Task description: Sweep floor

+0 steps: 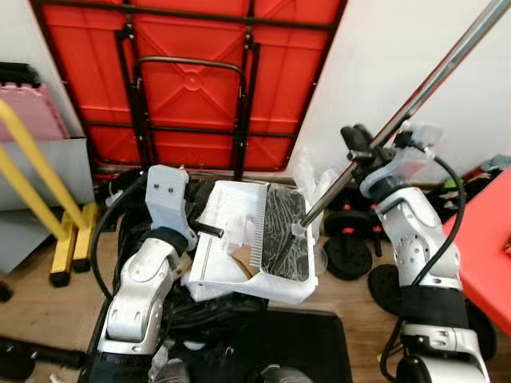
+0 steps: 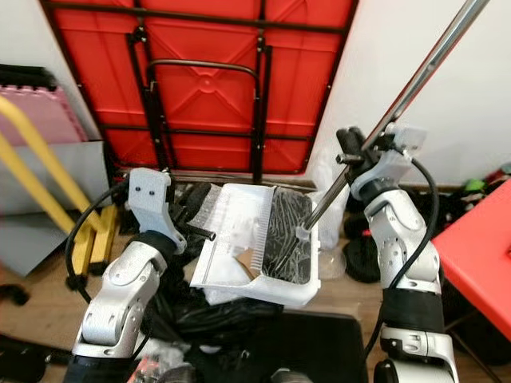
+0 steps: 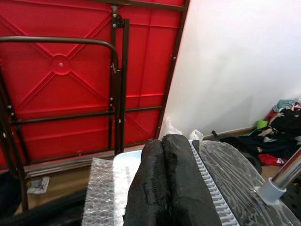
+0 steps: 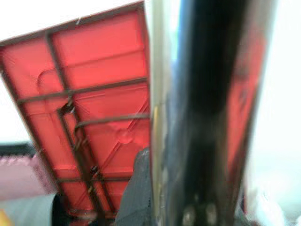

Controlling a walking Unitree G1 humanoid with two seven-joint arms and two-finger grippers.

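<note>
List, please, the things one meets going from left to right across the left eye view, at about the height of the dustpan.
Yellow bars → left gripper → white dustpan → metal pole where it meets the pan → black weight plate → right arm's silver forearm → red surface.

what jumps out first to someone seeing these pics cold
The big red folding table leaning on its side against the white wall dominates the back. In front, the left gripper is empty by a white plastic dustpan, while the right gripper clamps a long shiny metal broom pole slanting down into it.
</note>
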